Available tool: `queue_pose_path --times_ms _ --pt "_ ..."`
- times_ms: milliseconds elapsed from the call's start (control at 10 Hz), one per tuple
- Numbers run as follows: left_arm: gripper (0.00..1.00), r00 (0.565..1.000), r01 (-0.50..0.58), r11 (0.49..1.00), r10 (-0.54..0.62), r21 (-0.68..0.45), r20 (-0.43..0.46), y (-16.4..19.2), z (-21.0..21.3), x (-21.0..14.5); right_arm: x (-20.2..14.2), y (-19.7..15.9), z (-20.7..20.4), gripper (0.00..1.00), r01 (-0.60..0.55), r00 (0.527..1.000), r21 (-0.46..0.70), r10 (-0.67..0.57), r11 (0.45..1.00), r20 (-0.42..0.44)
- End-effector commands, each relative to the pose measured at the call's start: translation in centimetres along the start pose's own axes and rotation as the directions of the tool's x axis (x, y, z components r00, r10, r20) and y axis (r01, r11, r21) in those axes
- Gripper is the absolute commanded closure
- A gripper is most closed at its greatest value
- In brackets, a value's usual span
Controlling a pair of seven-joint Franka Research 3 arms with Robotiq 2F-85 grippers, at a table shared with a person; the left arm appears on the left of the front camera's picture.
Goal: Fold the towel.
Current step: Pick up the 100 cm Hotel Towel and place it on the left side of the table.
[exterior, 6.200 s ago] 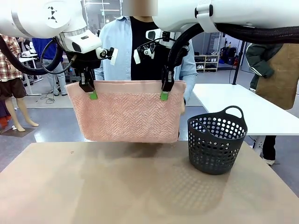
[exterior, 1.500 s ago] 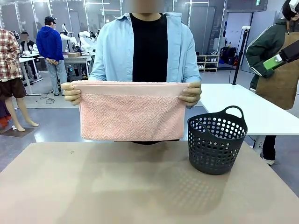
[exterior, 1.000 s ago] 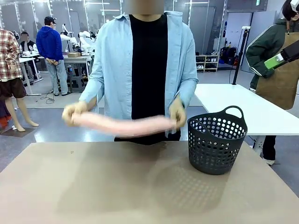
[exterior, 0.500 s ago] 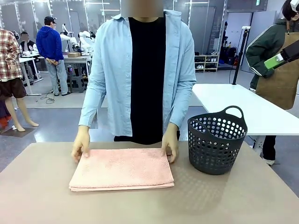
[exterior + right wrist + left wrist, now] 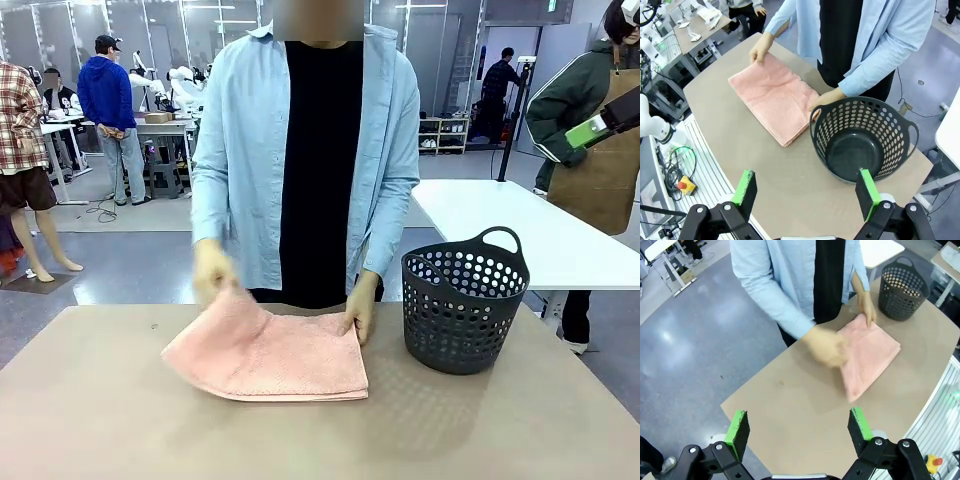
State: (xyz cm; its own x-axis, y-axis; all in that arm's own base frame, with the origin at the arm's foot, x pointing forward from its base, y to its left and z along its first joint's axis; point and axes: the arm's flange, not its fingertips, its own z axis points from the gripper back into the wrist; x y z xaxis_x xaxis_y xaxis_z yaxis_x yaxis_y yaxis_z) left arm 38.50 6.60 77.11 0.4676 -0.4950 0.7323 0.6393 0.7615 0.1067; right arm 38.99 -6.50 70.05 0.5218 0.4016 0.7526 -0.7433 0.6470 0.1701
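The pale pink towel [image 5: 270,357] lies folded on the tan table [image 5: 90,410] in front of the person. One of the person's hands [image 5: 213,270] lifts the towel's far left corner off the table. The other hand [image 5: 360,312] rests on its far right corner. My left gripper [image 5: 799,425] hangs open high above the table, well away from the towel [image 5: 871,354], with nothing between its green pads. High over the other end of the table, my right gripper [image 5: 806,190] is open and empty too, with the towel [image 5: 774,95] far below it.
A dark perforated basket [image 5: 464,302] with handles stands empty on the table just right of the towel, also seen as the basket [image 5: 865,141] below my right gripper. A white table [image 5: 520,225] stands behind it. Other people stand in the background.
The towel lay flat with both of the person's hands on its far corners. Now the hand at picture left has raised its corner and drawn it inward. Both grippers stayed open.
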Motion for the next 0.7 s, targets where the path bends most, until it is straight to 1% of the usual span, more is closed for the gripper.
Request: queue_pose_path --times_ms 0,600 --pt "0.0 1.0 0.0 1.0 0.0 0.007 -0.014 -0.05 0.12 0.15 0.07 0.07 0.08 0.0 -0.004 1.0 -0.006 0.004 1.0 -0.002" --pt "0.0 1.0 0.0 1.0 0.0 0.007 -0.014 -0.05 0.12 0.15 0.07 0.07 0.08 0.0 -0.004 1.0 -0.006 0.004 1.0 -0.002"
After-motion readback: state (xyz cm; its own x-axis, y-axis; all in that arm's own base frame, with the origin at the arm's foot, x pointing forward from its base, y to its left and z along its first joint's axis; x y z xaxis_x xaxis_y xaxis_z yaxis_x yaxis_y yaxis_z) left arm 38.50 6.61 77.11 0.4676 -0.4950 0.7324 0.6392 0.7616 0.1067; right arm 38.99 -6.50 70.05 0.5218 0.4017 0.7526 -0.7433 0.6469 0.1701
